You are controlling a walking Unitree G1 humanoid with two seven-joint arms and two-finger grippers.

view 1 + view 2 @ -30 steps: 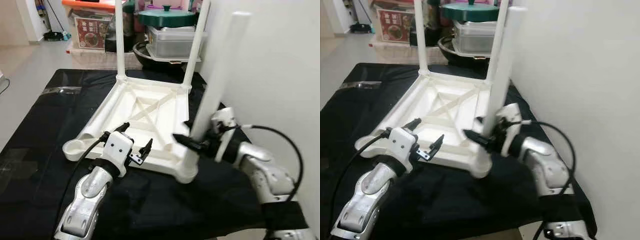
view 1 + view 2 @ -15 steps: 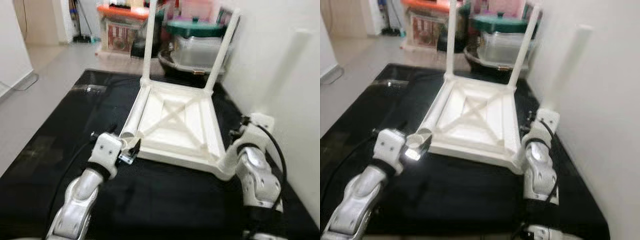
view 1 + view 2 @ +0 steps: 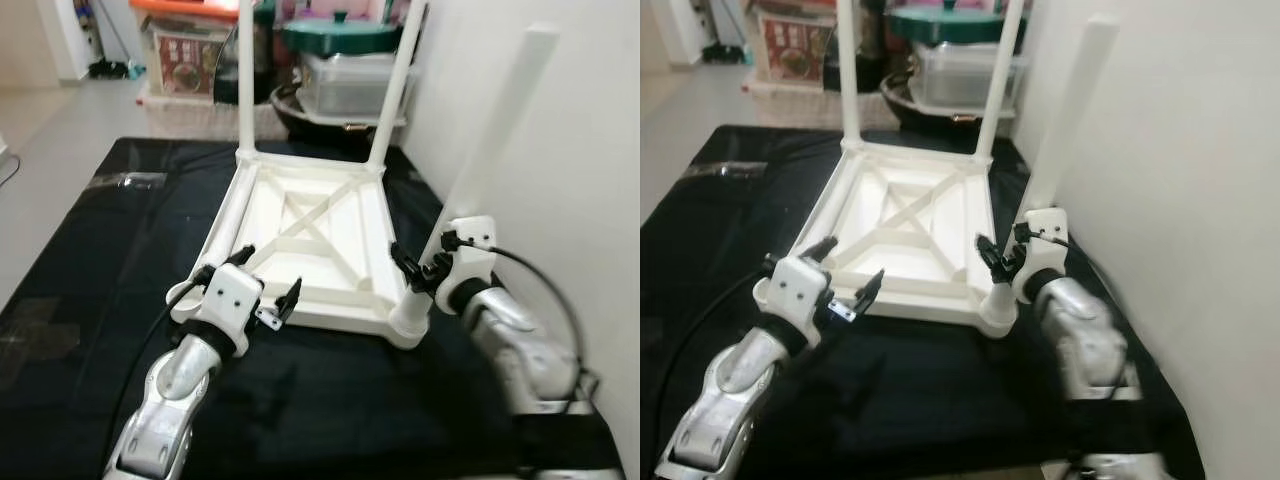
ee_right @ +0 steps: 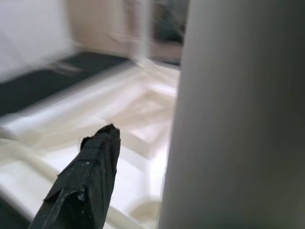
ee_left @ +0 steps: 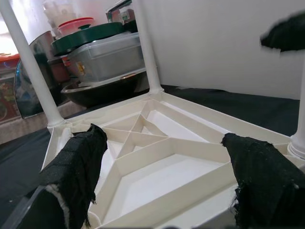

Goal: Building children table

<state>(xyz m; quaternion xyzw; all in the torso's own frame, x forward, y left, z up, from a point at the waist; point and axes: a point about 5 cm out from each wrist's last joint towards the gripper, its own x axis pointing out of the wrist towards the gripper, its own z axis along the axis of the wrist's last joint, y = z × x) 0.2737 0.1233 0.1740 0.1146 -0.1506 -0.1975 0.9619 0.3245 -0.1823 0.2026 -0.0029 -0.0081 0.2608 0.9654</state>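
White plastic children's table top (image 3: pixel 305 240), upside down on black cloth (image 3: pixel 90 250), just ahead of left gripper (image 3: pixel 262 290), fingers spread wide, empty. Third white leg (image 3: pixel 480 170), standing a second ago, still seated upright against right gripper (image 3: pixel 420 270); grip unclear. Fourth corner pending.

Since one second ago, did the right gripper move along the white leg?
No. The right gripper was low on the near right leg; now it is still near the corner socket.
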